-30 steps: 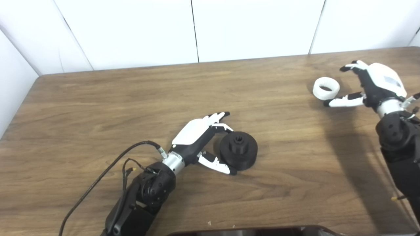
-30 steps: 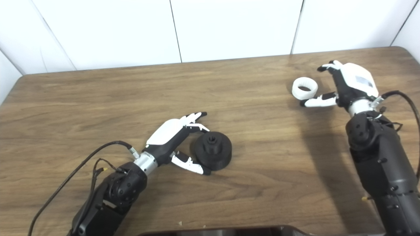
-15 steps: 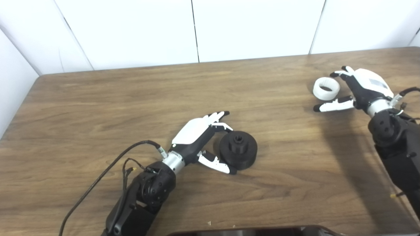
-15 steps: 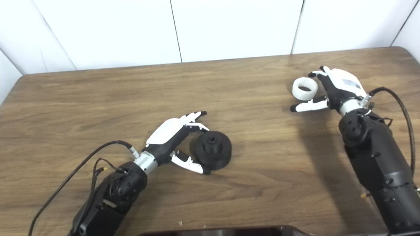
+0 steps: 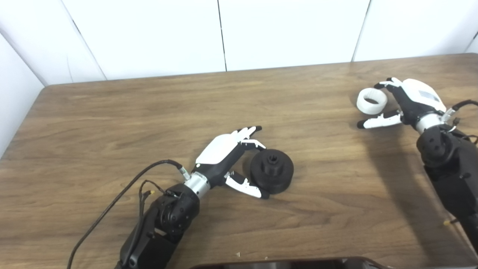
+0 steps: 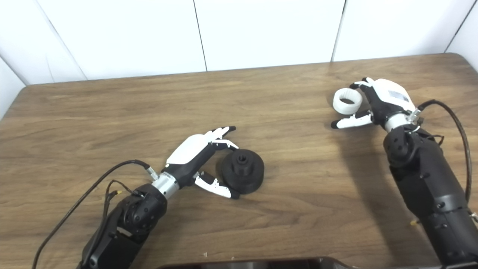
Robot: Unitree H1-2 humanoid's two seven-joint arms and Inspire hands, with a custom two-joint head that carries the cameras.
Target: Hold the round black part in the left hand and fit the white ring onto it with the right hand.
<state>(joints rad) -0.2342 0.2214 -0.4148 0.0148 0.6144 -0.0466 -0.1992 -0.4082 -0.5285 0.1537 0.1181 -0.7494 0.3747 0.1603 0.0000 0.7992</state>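
The round black part [image 5: 271, 170] lies flat on the wooden table [image 5: 112, 112], its hub facing up. My left hand [image 5: 227, 155] cups its left side, open, with its fingers at the part's top-left rim and its thumb at the front-left rim. The white ring [image 5: 371, 101] sits at the far right of the table. My right hand [image 5: 409, 101] is beside it, open. Its fingers curl against the ring's far right side, and its thumb stretches out just in front of the ring, apart from it.
White wall panels [image 5: 283, 30] stand along the table's far edge. A black cable [image 5: 112, 201] loops over the table from my left forearm. A dark object [image 5: 291, 263] shows at the bottom edge. The table's left edge [image 5: 20, 127] runs diagonally.
My right hand has come down and moved left, closing in on the white ring from its right side. The ring, the black part and my left hand have stayed put.
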